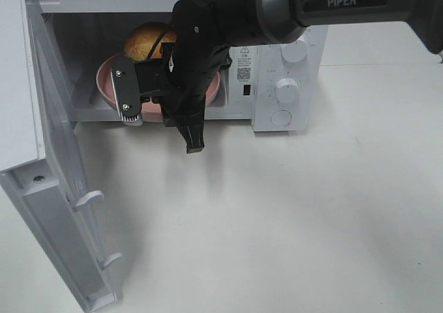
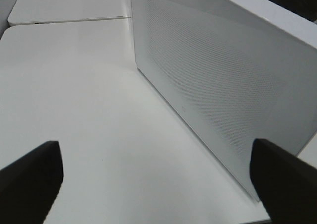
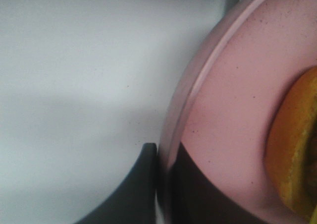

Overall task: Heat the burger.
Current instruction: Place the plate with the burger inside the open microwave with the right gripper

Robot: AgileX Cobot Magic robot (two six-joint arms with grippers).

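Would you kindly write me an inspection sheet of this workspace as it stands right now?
Surface: white table, no spills seen.
Job's things: burger sits on the pink plate inside the microwave; its door stands open.
Clutter: nothing seen.
End effectors: right end effector has a finger on each side of the plate's rim, apparently shut on it. Left end effector is open and empty, above the table beside the microwave's perforated wall.
Cables: a thin black cable loops by the right wrist, in front of the burger.
Surroundings: a second white table adjoins.
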